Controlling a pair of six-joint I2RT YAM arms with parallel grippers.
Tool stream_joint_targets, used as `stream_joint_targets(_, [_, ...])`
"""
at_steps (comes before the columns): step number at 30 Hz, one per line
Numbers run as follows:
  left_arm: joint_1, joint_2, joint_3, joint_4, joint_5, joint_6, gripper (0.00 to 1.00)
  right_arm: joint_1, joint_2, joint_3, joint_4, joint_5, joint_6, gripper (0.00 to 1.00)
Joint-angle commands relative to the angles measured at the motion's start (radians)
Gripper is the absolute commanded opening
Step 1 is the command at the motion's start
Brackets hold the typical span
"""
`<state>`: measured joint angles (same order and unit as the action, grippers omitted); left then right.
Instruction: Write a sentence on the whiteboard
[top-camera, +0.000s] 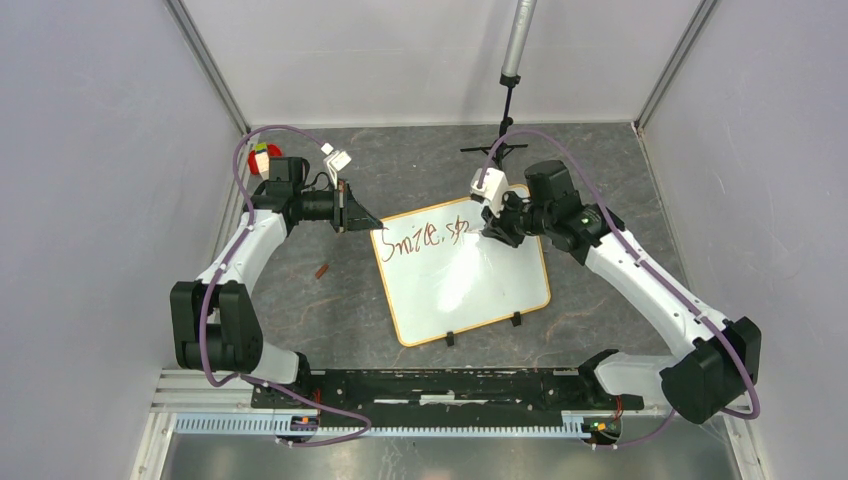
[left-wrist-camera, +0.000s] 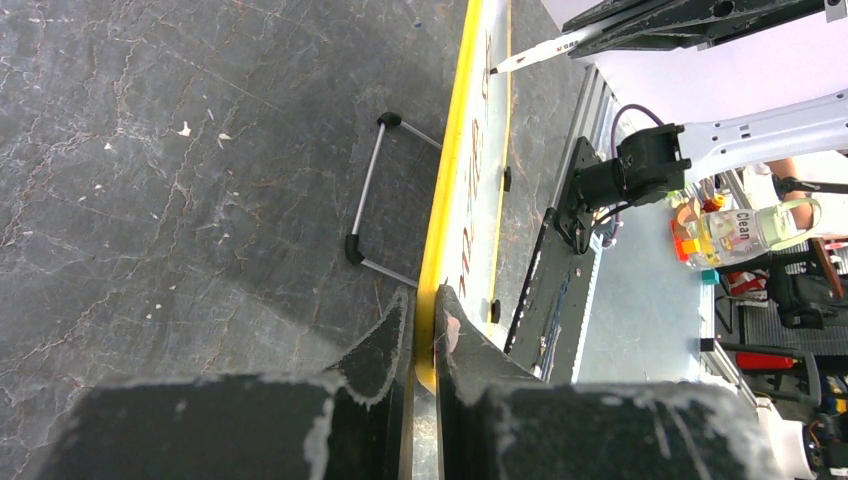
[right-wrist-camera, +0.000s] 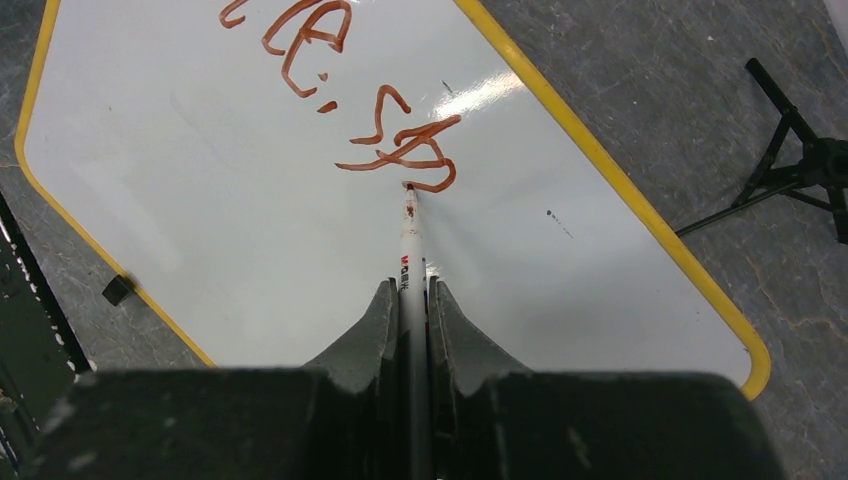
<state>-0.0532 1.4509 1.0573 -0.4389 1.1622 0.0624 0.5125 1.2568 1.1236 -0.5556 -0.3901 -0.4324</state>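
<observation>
The whiteboard (top-camera: 470, 285) lies tilted on the grey table, with an orange-yellow frame and two black clips on its near edge. Dark red lettering (top-camera: 430, 238) reading about "Smile, sp" runs along its far edge; its end shows in the right wrist view (right-wrist-camera: 400, 140). My left gripper (top-camera: 368, 218) is shut on the board's far-left corner, pinching the frame (left-wrist-camera: 440, 240) between its fingers. My right gripper (top-camera: 490, 228) is shut on a white marker (right-wrist-camera: 408, 250). The marker's red tip (right-wrist-camera: 409, 187) touches the board at the last letter. The marker also shows in the left wrist view (left-wrist-camera: 545, 50).
A small red marker cap (top-camera: 321, 271) lies on the table left of the board. A black tripod stand (top-camera: 505, 140) with a grey pole stands at the back. A red and yellow object (top-camera: 262, 158) sits at the far left. A wire stand (left-wrist-camera: 375, 200) lies beside the board's edge.
</observation>
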Motion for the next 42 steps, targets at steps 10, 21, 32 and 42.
stream_joint_targets(10, [-0.024,0.018,0.021,0.007,-0.030,-0.018,0.02,-0.026,-0.015,0.052,0.012,0.081,-0.011,0.00])
stream_joint_targets(21, [-0.025,0.010,0.021,0.006,-0.028,-0.019,0.02,-0.029,-0.052,0.049,-0.026,-0.003,-0.016,0.00])
stream_joint_targets(32, [-0.026,0.009,0.020,0.002,-0.030,-0.011,0.02,-0.029,-0.007,0.042,-0.004,0.013,-0.024,0.00])
stream_joint_targets(42, [-0.027,0.019,0.024,-0.001,-0.028,-0.010,0.03,-0.034,-0.032,0.047,-0.030,0.112,-0.060,0.00])
